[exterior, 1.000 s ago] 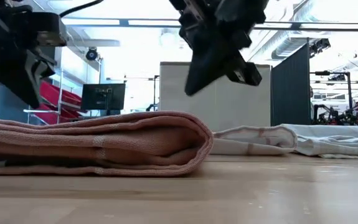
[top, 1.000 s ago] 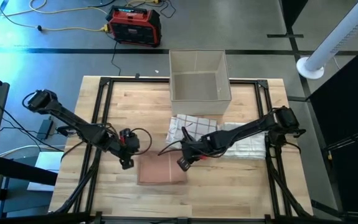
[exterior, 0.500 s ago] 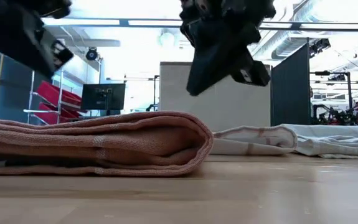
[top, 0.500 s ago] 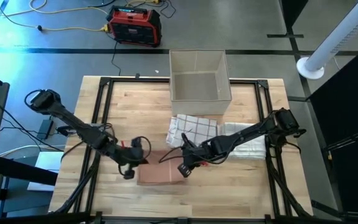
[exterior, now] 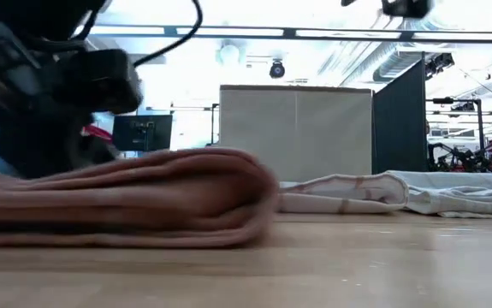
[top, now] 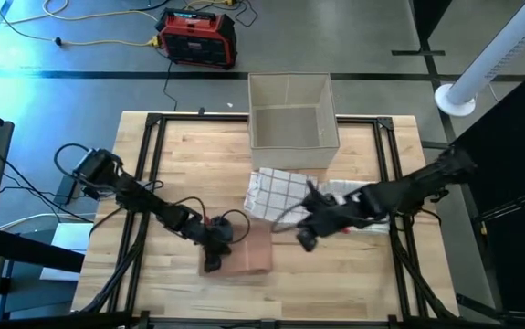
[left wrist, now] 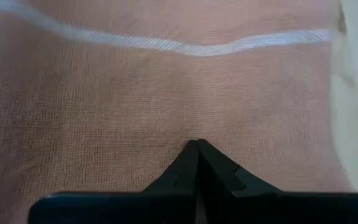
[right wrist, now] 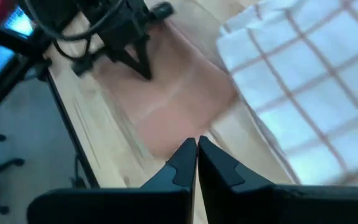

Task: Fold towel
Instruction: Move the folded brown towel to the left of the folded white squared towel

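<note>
Fingers: both pairs closed, empty | left gripper [top: 213,262] now pressing pink towel [top: 248,254] flat | right gripper [top: 306,240] withdrawn toward checked towel [top: 280,192] | fold apparently finishing

My arms are dark, close to black all over, built of slim tubular links joined by chunky rounded joints. A thin black cable loops loose beside each forearm, and a small red spot shows near my left wrist. My left gripper [top: 211,262] ends in two matte black fingers [left wrist: 188,163], wedge-shaped and tapering to a sharp point from a flat, wide black bar. My right gripper [top: 305,241] is made the same way, its fingers [right wrist: 186,157] angular and stepped along their outer edges.
</note>
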`<state>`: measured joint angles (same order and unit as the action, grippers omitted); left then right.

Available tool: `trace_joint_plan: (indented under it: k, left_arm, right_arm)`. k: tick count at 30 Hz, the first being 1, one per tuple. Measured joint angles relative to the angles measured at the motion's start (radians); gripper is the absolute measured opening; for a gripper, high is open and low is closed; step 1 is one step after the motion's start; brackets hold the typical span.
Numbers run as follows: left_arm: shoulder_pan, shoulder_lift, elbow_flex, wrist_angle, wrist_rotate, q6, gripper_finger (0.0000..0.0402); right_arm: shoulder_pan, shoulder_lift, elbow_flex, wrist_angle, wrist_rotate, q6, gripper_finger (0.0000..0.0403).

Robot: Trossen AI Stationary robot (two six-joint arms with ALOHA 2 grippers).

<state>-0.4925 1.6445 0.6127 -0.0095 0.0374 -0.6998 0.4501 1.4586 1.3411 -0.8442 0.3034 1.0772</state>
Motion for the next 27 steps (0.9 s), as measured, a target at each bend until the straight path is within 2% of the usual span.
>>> trace_joint_plan:
  k: [5,9,12,18,22,27]
  left_arm:
    - [-0.064,-0.089,-0.005,-0.196,0.036,-0.12,0.0]
    - [-0.047,-0.173,-0.005,-0.49,-0.042,-0.19,0.0]
    - [0.005,-0.224,-0.011,-0.654,-0.139,-0.16,0.0]
    - [0.196,-0.268,-0.017,-0.708,-0.251,0.027,0.0]
    - [0.318,-0.252,-0.016,-0.655,-0.297,0.188,0.0]
    - [0.399,-0.235,-0.014,-0.584,-0.313,0.409,0.0]
  right_arm:
    - [0.097,-0.031,0.0,-0.116,0.111,0.075,0.0]
    - [0.145,-0.027,0.0,-0.131,0.159,0.094,0.0]
    - [0.162,-0.019,0.0,-0.132,0.171,0.094,0.0]
    - [0.16,-0.018,0.0,-0.13,0.192,0.094,0.0]
    - [0.152,-0.018,0.0,-0.119,0.202,0.094,0.0]
    - [0.152,-0.018,0.0,-0.108,0.218,0.114,0.0]
